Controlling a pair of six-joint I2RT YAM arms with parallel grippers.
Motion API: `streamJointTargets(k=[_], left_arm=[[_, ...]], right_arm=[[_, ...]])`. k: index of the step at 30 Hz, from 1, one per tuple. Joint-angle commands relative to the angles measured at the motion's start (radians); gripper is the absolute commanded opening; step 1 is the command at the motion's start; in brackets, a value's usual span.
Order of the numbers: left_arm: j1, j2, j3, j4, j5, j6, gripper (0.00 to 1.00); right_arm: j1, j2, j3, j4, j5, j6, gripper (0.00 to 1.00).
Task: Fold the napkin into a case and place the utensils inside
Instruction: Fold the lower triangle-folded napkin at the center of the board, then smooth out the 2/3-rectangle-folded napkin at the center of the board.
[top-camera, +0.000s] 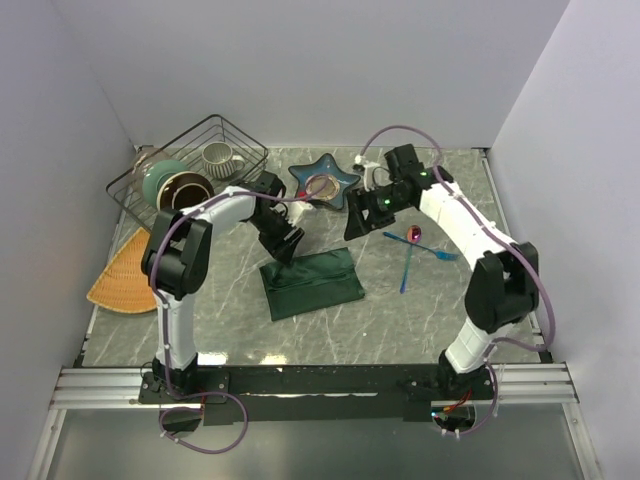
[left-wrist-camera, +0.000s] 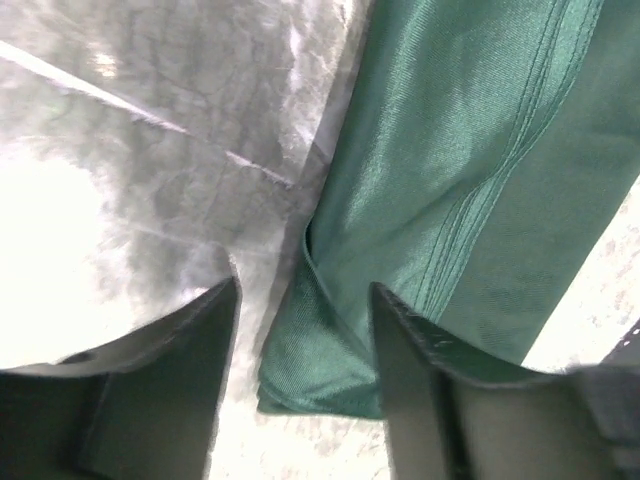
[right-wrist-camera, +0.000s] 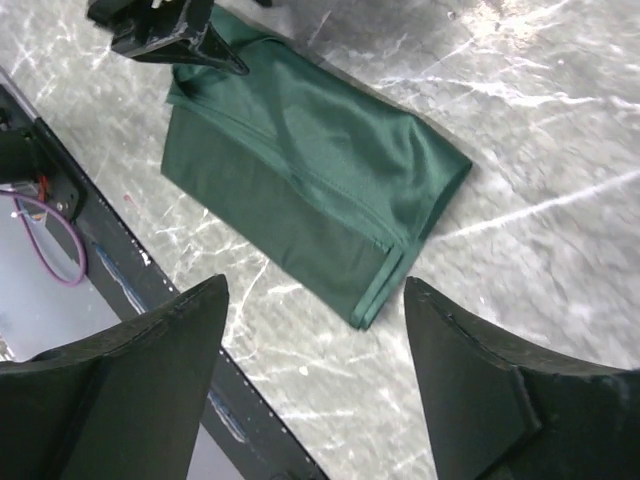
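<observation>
The dark green napkin (top-camera: 312, 283) lies folded into a layered rectangle mid-table. My left gripper (top-camera: 285, 250) hovers at its far-left corner. In the left wrist view that gripper (left-wrist-camera: 305, 300) stands open, with the cloth corner (left-wrist-camera: 330, 350) lying loose between the fingers. My right gripper (top-camera: 358, 222) hangs open above the table, past the cloth's far right end. In its wrist view the folded napkin (right-wrist-camera: 310, 170) lies just beyond the open gripper (right-wrist-camera: 315, 295), which holds nothing. The utensils lie crossed to the right of the cloth, a bright blue one (top-camera: 405, 270) and a pink-magenta one (top-camera: 414, 235).
A wire basket (top-camera: 190, 165) holding dishes and a mug stands at the back left. A star-shaped blue dish (top-camera: 322, 183) sits behind the cloth. An orange-tan mat (top-camera: 122, 275) lies at the left edge. The black rail (right-wrist-camera: 100, 250) runs along the table's near edge.
</observation>
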Motion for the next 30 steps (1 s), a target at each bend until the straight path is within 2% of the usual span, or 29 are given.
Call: streamJointTargets(k=[1, 3, 4, 5, 6, 10, 11, 14, 15, 17, 18, 20, 22, 23, 24, 26, 27, 30], left_arm=[[-0.001, -0.151, 0.032, 0.002, -0.034, 0.007, 0.73], [0.000, -0.218, 0.017, 0.013, -0.042, 0.022, 0.79], [0.005, -0.302, -0.011, 0.031, -0.050, 0.023, 0.92], [0.016, -0.343, -0.023, 0.057, -0.059, 0.023, 0.97], [0.022, -0.426, -0.060, 0.077, -0.060, 0.024, 0.99], [0.077, -0.632, -0.187, 0.206, -0.042, -0.013, 0.99], [0.089, -0.672, -0.215, 0.285, -0.022, -0.054, 0.99], [0.100, -0.820, -0.351, 0.424, 0.007, -0.134, 0.99], [0.100, -0.866, -0.411, 0.474, 0.071, -0.140, 0.99], [0.098, -0.887, -0.443, 0.476, 0.094, -0.202, 0.99], [0.098, -0.884, -0.447, 0.426, 0.102, -0.229, 0.99], [0.112, -0.865, -0.424, 0.325, 0.148, -0.195, 0.99], [0.120, -0.857, -0.457, 0.303, 0.174, -0.206, 0.99], [0.120, -0.861, -0.480, 0.306, 0.180, -0.182, 0.94], [0.120, -0.874, -0.528, 0.311, 0.182, -0.162, 0.83], [0.120, -0.880, -0.554, 0.276, 0.170, -0.079, 0.72], [0.120, -0.883, -0.568, 0.254, 0.153, -0.054, 0.60], [0.118, -0.895, -0.598, 0.203, 0.121, 0.051, 0.53]], right_arm=[[-0.020, -0.140, 0.050, -0.051, 0.019, -0.047, 0.81], [-0.018, -0.203, 0.094, -0.063, 0.063, -0.070, 0.87], [-0.018, -0.228, 0.105, -0.061, 0.085, -0.082, 0.90], [-0.018, -0.252, 0.108, -0.054, 0.125, -0.097, 0.98], [-0.020, -0.307, 0.099, -0.032, 0.148, -0.106, 1.00], [-0.018, -0.420, 0.044, 0.028, 0.197, -0.140, 1.00], [-0.018, -0.461, 0.009, 0.050, 0.206, -0.130, 1.00], [-0.017, -0.530, -0.089, 0.205, 0.260, -0.108, 1.00], [-0.018, -0.536, -0.102, 0.247, 0.249, -0.102, 1.00], [-0.018, -0.508, -0.093, 0.261, 0.191, -0.049, 1.00], [-0.018, -0.485, -0.078, 0.233, 0.123, -0.021, 1.00], [-0.012, -0.393, -0.035, 0.166, 0.064, 0.054, 1.00], [-0.011, -0.342, -0.050, 0.166, 0.027, 0.103, 1.00], [-0.008, -0.307, -0.095, 0.199, 0.016, 0.131, 1.00], [-0.003, -0.294, -0.119, 0.215, 0.001, 0.133, 1.00], [0.025, -0.258, -0.157, 0.219, 0.004, 0.114, 1.00], [0.037, -0.238, -0.159, 0.209, 0.010, 0.084, 1.00], [0.051, -0.152, -0.148, 0.176, 0.021, 0.081, 0.95]])
